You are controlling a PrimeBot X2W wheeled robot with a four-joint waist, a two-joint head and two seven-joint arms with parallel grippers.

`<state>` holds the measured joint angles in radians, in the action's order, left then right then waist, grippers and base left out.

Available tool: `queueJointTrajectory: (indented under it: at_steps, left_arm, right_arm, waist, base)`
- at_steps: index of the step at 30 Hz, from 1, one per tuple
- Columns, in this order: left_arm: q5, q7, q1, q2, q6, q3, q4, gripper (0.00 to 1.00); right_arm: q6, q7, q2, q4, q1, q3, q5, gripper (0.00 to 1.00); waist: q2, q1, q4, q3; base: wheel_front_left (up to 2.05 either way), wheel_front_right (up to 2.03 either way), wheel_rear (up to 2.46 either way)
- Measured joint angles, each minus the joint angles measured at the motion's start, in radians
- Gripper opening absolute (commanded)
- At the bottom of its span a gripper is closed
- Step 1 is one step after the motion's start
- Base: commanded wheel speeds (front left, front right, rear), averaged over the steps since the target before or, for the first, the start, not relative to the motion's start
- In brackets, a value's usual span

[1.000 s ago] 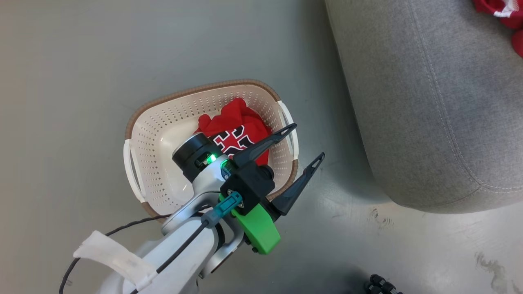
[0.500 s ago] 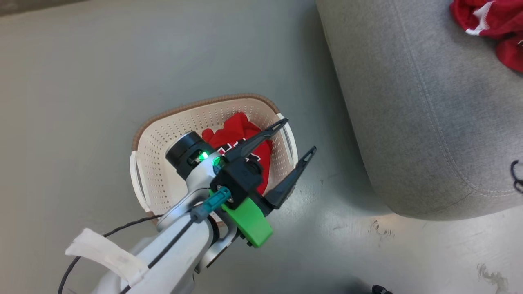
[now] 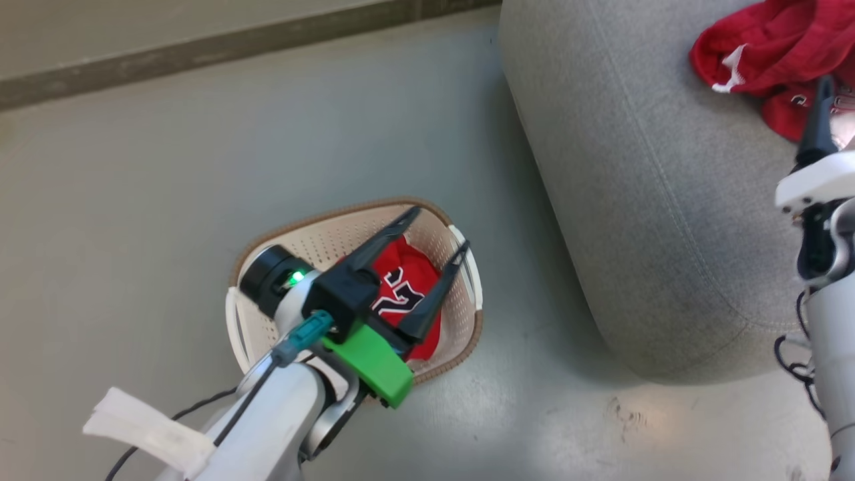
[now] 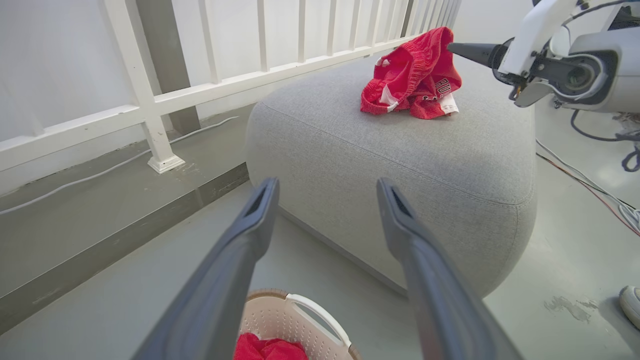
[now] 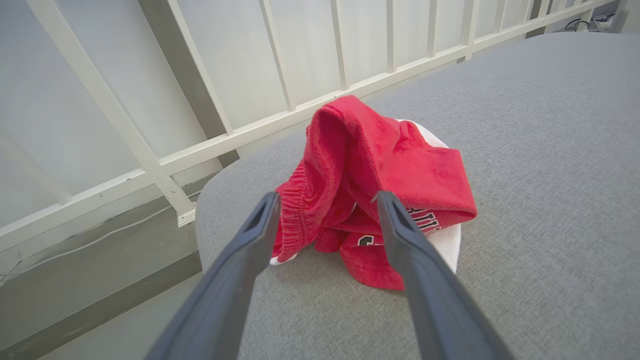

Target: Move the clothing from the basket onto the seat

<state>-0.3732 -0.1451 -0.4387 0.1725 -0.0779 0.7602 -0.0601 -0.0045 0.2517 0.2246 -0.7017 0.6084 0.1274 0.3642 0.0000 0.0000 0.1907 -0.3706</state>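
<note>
On the floor stands the cream perforated basket (image 3: 320, 227) with a brown rim. In it lies red clothing (image 3: 409, 284) with white and black lettering. My left gripper (image 3: 441, 228) hangs open above this garment, both fingers over the basket's inside and nothing between them. In the left wrist view the left gripper (image 4: 327, 182) points past the basket (image 4: 320, 312) toward the grey seat (image 4: 400, 150). More red clothing (image 5: 370, 170) lies heaped on the seat (image 5: 550, 150). My right gripper (image 5: 327, 196) stands open just before the heap, fingers apart on either side of its near edge.
A white railing (image 4: 145, 95) and a dark raised ledge (image 3: 200, 50) run behind the seat and basket. Cables (image 4: 585, 180) trail on the grey floor to the right of the seat. Open floor lies between basket and seat (image 3: 534, 280).
The head camera has turned, bringing the right arm into view beside the clothing on the seat. My left gripper has swung from over the basket's right rim to over its inside.
</note>
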Motion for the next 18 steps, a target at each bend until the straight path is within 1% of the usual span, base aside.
queueJointTrajectory:
  at_steps: [5,11,16,18]
  left_arm:
    - [-0.036,-0.024,0.037,-0.001,0.037,-0.046,-0.027,1.00]
    - [-0.056,-0.042,0.076,-0.003,0.074,-0.085,-0.044,1.00]
    - [-0.070,-0.054,0.108,-0.003,0.115,-0.131,-0.064,1.00]
    - [-0.092,-0.060,0.121,-0.001,0.129,-0.153,-0.070,1.00]
  right_arm:
    - [0.025,0.000,-0.032,0.056,-0.052,-0.027,-0.023,1.00]
    - [0.057,0.000,-0.072,0.146,-0.098,-0.076,-0.062,1.00]
    - [0.066,0.000,-0.094,0.224,-0.131,-0.112,-0.093,1.00]
    - [0.067,0.000,-0.108,0.244,-0.151,-0.129,-0.105,1.00]
  waist:
    - [0.0000,0.0000,-0.008,0.048]
    - [0.0000,0.0000,-0.030,0.101]
    - [0.0000,0.0000,-0.057,0.136]
    - [0.0000,0.0000,-0.069,0.150]
  base:
    - [0.00,0.00,0.00]
    - [0.00,0.00,0.00]
    - [0.00,0.00,0.00]
    - [0.00,0.00,0.00]
